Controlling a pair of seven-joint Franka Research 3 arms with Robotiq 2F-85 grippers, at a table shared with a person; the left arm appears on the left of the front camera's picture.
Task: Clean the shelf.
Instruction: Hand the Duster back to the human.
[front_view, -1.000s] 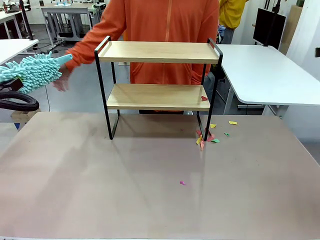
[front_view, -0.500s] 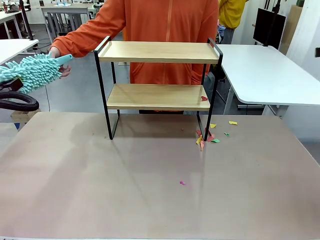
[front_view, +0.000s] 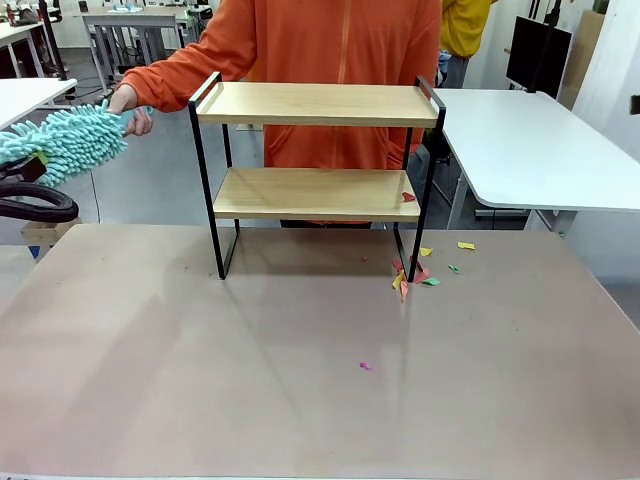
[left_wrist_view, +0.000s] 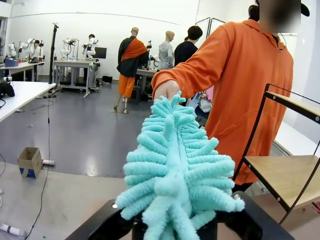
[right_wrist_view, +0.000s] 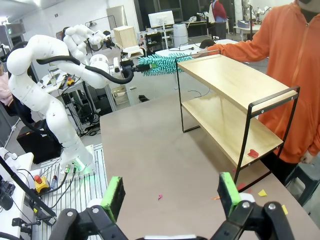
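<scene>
Brown surface (front_view: 300, 380) carries the shelf (front_view: 316, 175) at centre, long axis crosswise, right of the left gripper (left_wrist_view: 175, 220), whose finger state cannot be determined around the duster (front_view: 62, 142), its far end in a person's hand (front_view: 128, 102); right gripper (right_wrist_view: 170, 192) fingers spread.

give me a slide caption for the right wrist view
Person's hand takes the teal duster from the left gripper beside the shelf.
</scene>
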